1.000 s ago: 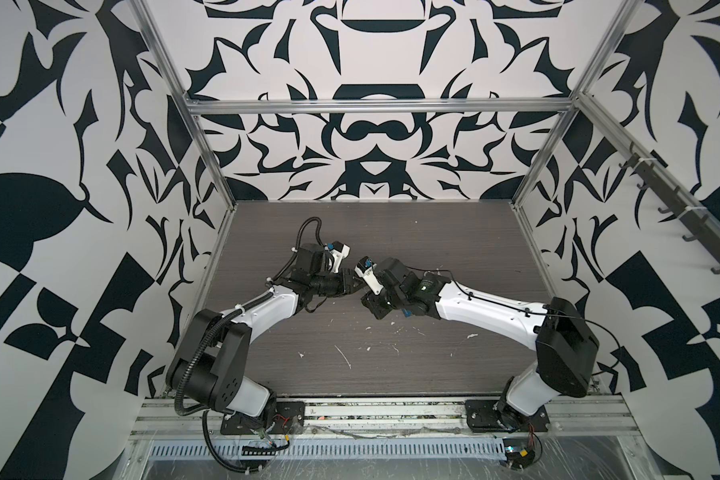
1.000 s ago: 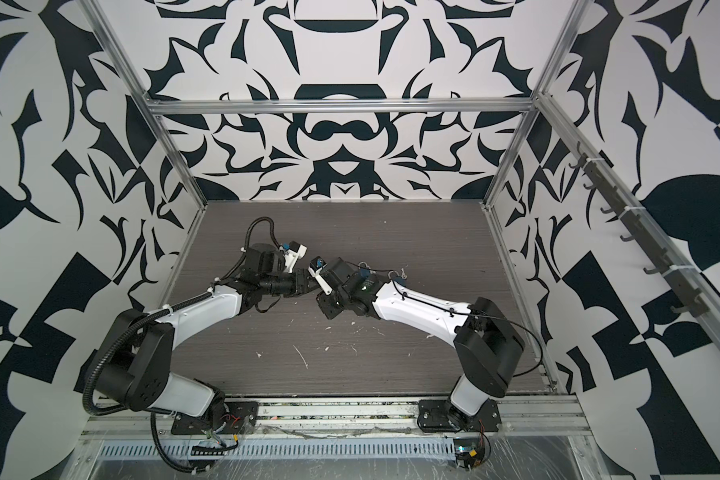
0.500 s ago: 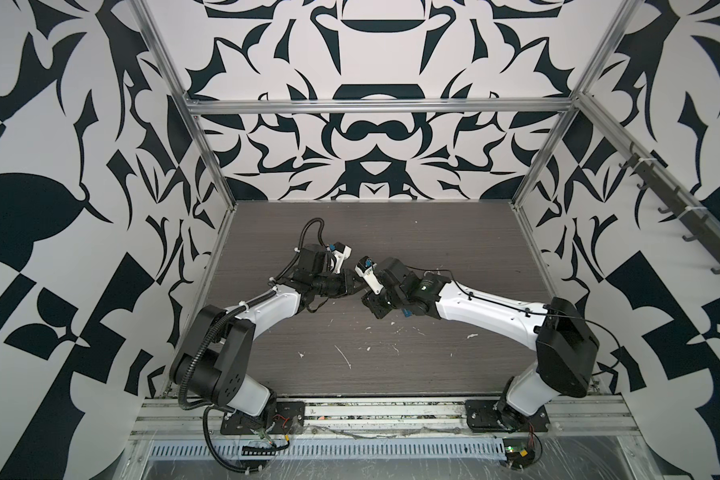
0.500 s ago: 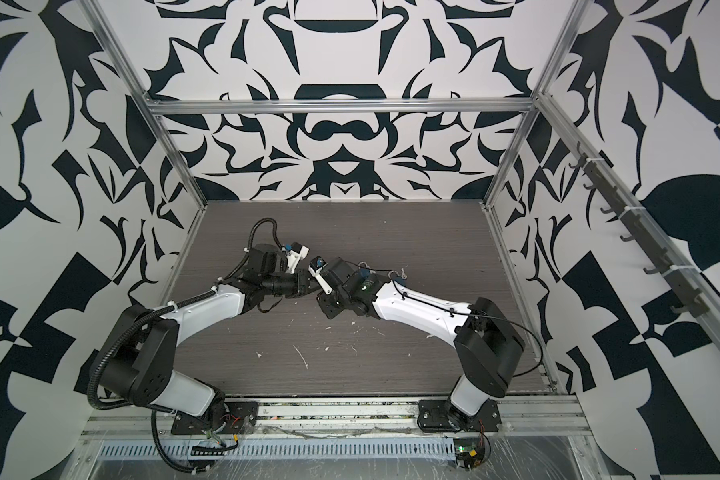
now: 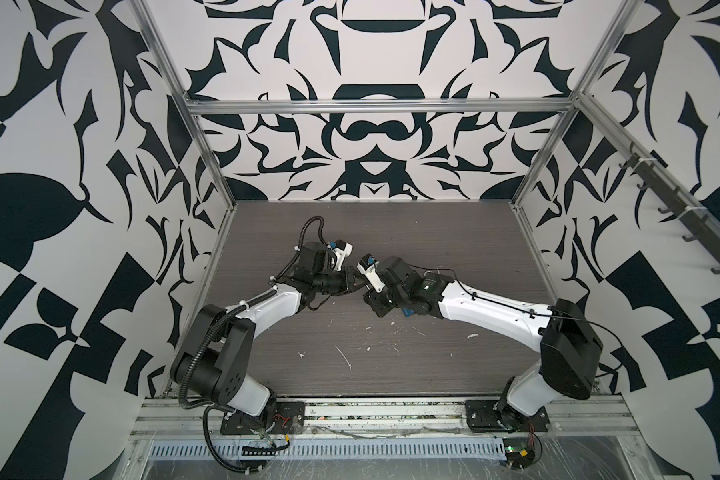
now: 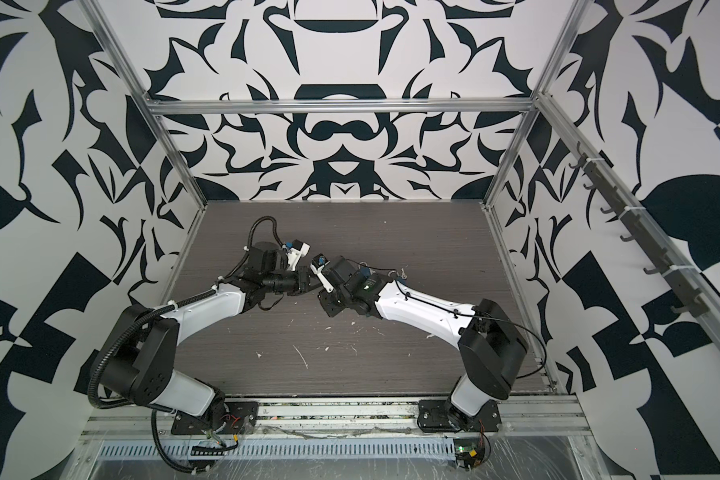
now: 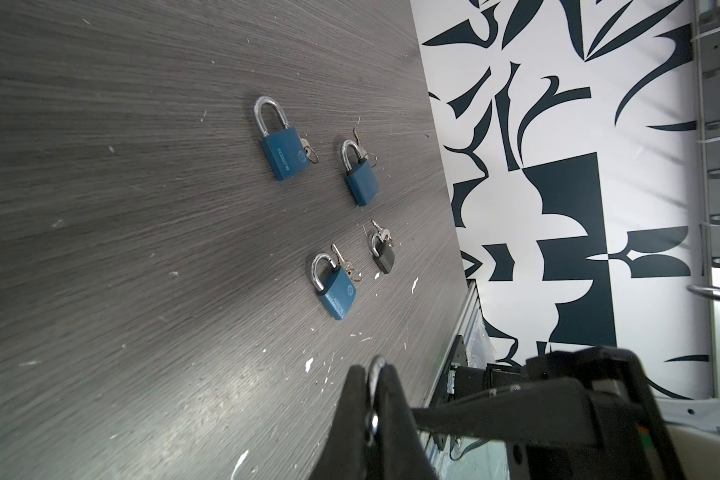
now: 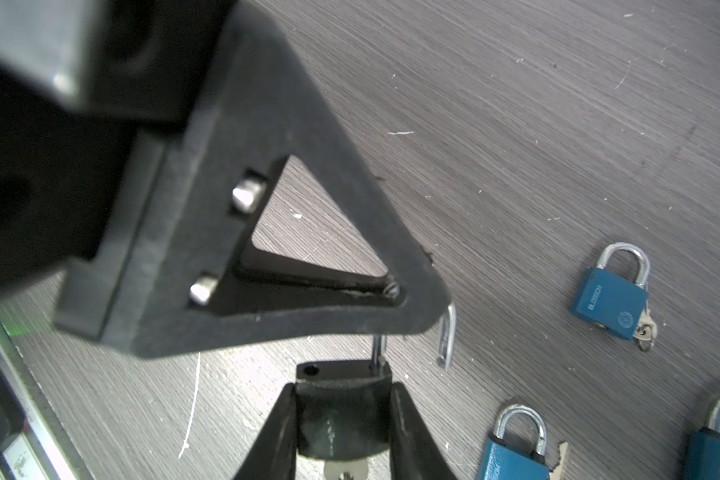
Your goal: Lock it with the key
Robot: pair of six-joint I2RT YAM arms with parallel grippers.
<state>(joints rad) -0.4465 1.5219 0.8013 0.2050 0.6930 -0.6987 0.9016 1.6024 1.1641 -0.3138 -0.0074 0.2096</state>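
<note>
One grey woodgrain table [image 7: 100, 208], black-and-white patterned walls [image 7: 558, 124]; three blue padlocks [image 7: 285, 153] [image 7: 362, 185] [image 7: 338, 293], one small dark-grey padlock [image 7: 383, 259]. My right gripper [image 8: 344, 388] grasps a black padlock [image 8: 344, 419], left gripper [image 7: 373, 376] pinching its silver shackle [image 8: 448, 332].

Matt grey wood-grain table [image 7: 100, 249], polished metal shackle [image 8: 447, 336], dull black padlock body [image 8: 341, 411], grainy matt black plastic left pincer [image 7: 371, 382].

Cluster of four padlocks [image 7: 285, 153] on the table [image 7: 100, 216]; open bare wood all around
</note>
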